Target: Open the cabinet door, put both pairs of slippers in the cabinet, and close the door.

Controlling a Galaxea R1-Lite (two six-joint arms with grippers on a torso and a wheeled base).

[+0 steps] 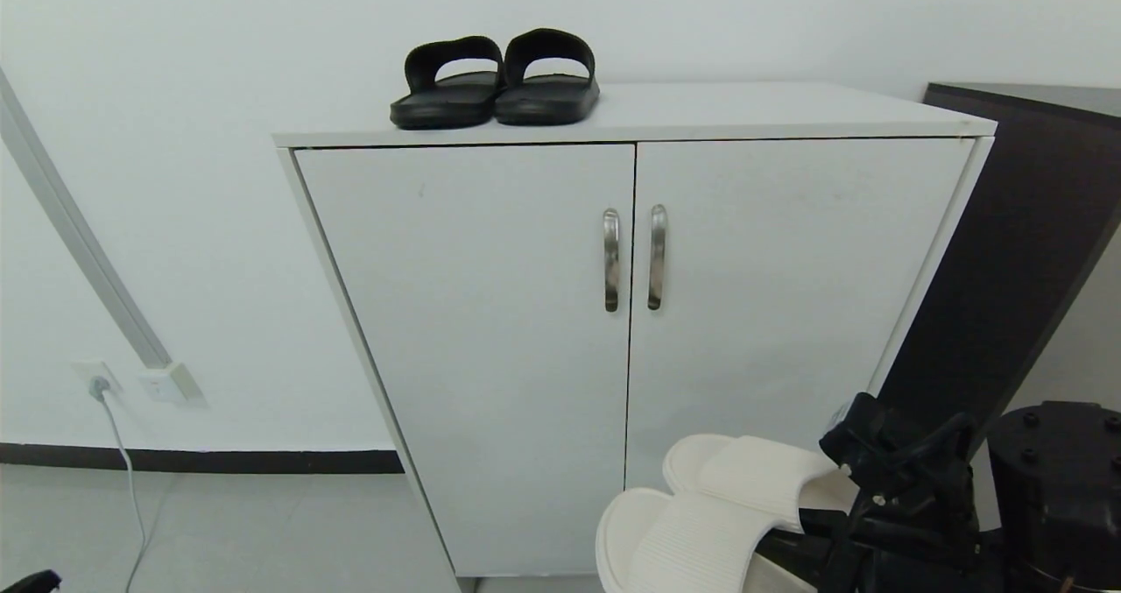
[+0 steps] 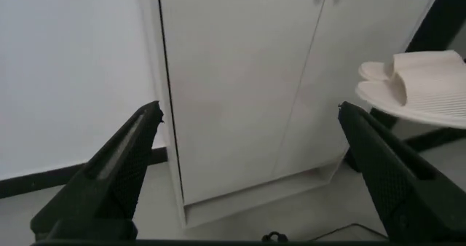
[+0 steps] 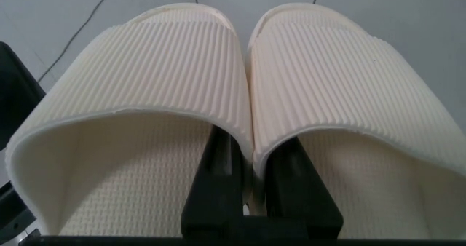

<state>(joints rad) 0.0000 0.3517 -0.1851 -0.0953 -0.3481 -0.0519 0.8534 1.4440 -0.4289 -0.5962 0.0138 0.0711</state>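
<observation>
The white cabinet [image 1: 490, 356] stands with both doors closed, and its two metal handles [image 1: 610, 260] meet at the middle. A pair of black slippers [image 1: 497, 81] rests on its top, left of centre. Low in front of the right door, my right gripper [image 3: 247, 166] is shut on a pair of white ribbed slippers [image 1: 709, 514], pinching their inner edges together side by side. These white slippers [image 2: 419, 86] are also in the left wrist view. My left gripper [image 2: 251, 115] is open and holds nothing, low down and facing the cabinet's left door.
A dark cabinet [image 1: 1025, 251] stands against the white one's right side. On the left wall are a socket [image 1: 96, 378] with a cable hanging to the floor and a slanted conduit [image 1: 79, 234]. Grey floor [image 1: 219, 532] lies open to the cabinet's left.
</observation>
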